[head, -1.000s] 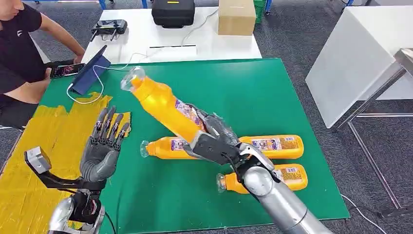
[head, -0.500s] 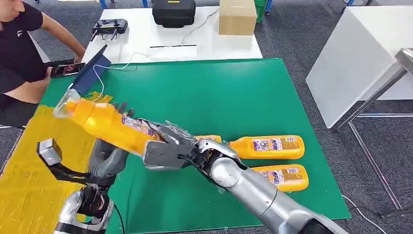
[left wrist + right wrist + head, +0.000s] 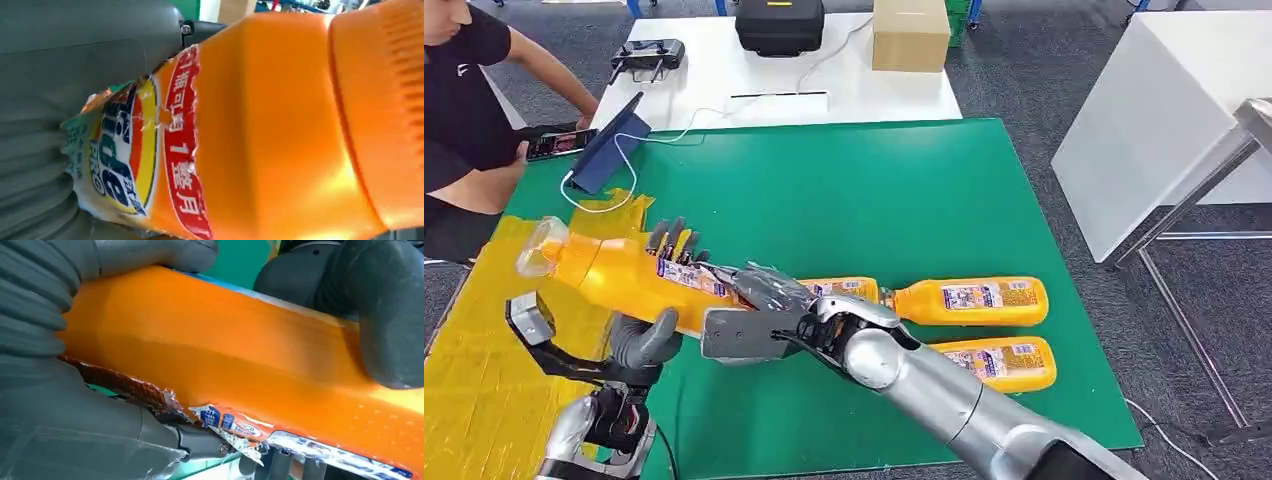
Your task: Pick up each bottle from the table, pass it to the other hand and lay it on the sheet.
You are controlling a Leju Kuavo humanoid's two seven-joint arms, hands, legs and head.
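Observation:
My right hand (image 3: 759, 310) grips an orange bottle (image 3: 624, 270) by its base end and holds it level, neck pointing left over the yellow sheet (image 3: 474, 350). The bottle's middle lies against the palm of my left hand (image 3: 644, 340). That hand's fingers (image 3: 674, 240) stand up behind the bottle and its thumb sits below it. The left wrist view has the bottle's label (image 3: 150, 150) close against the grey palm (image 3: 60, 60). In the right wrist view the bottle (image 3: 225, 360) crosses between my right hand (image 3: 45, 315) and a dark finger of the left hand (image 3: 395, 315).
Three more orange bottles lie on the green table (image 3: 874, 190): one (image 3: 974, 300) to the right, one (image 3: 1004, 362) nearer me, one (image 3: 839, 288) partly behind my right arm. A person (image 3: 464, 90) sits at the far left beside a tablet (image 3: 609, 150).
My right arm has swung the bottle left and down from mid-table until it lies level against my left palm. The left hand has shifted a little and partly closed.

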